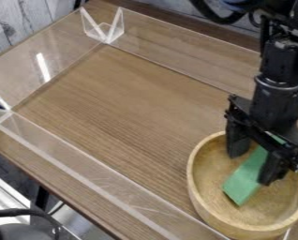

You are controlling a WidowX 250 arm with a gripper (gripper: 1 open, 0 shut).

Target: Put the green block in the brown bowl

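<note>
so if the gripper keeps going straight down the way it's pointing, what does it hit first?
Most likely the green block, which lies right under the gripper inside the brown bowl. Whether the fingers already touch the block can't be told from this one view.

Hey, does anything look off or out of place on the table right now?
Nothing spilled or damaged. The only odd thing: the green block is inside the brown bowl but leans tilted rather than lying flat, right under the gripper.
</note>
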